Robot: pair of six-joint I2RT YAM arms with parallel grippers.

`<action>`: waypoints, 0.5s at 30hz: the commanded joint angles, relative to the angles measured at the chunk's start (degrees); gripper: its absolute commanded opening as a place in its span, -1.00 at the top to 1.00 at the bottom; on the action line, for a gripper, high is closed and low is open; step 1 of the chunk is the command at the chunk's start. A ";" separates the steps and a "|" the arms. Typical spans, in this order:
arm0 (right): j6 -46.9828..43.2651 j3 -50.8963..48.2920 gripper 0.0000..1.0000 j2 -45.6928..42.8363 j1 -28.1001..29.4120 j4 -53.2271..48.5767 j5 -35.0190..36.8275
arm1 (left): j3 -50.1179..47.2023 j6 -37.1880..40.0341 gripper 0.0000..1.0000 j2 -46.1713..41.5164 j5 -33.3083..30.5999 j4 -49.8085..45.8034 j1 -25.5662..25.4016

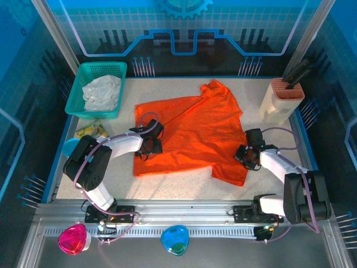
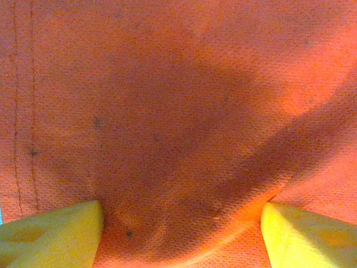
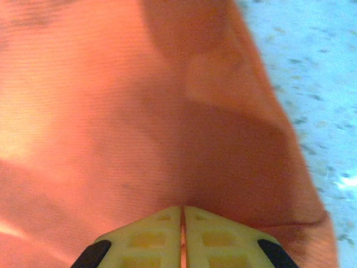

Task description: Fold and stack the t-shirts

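Top external view: left hand (image 1: 149, 146) and right hand (image 1: 246, 157) rest on the orange t-shirt (image 1: 195, 125) spread on the bench (image 1: 184, 187); farther back, the whitish-grey t-shirt (image 1: 102, 92) sits crumpled in a teal basket (image 1: 96, 114). Wrist views add detail: left fingers (image 2: 50, 231) stand wide apart over fabric, right fingers (image 3: 150, 237) pinch its edge.

The left wrist view's bottom edge cut off both yellow fingers (image 2: 56, 234); the orange t-shirt (image 2: 178, 111) ran past every edge. Upper left in the top view, the grey t-shirt (image 1: 102, 92) lay bunched in the basket (image 1: 76, 89), shape unreadable.
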 commanded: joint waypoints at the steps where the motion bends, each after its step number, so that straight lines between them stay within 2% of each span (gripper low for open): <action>1: 4.77 -0.99 0.82 -1.13 -1.61 -5.01 4.88 | -4.45 -3.01 -0.50 0.83 2.60 1.41 -0.53; 6: 9.28 -1.47 1.00 -2.27 -2.47 -13.21 8.92 | -7.38 -5.77 -0.50 1.24 5.06 2.66 -2.40; 10: 10.21 -3.90 0.97 -6.08 -2.45 -16.16 7.95 | -7.71 -6.15 -0.51 1.90 5.09 1.74 -3.41; 15: 8.96 -6.06 0.82 -15.55 -2.49 -20.55 8.96 | -8.48 -6.87 -0.51 0.76 5.16 -0.01 -3.52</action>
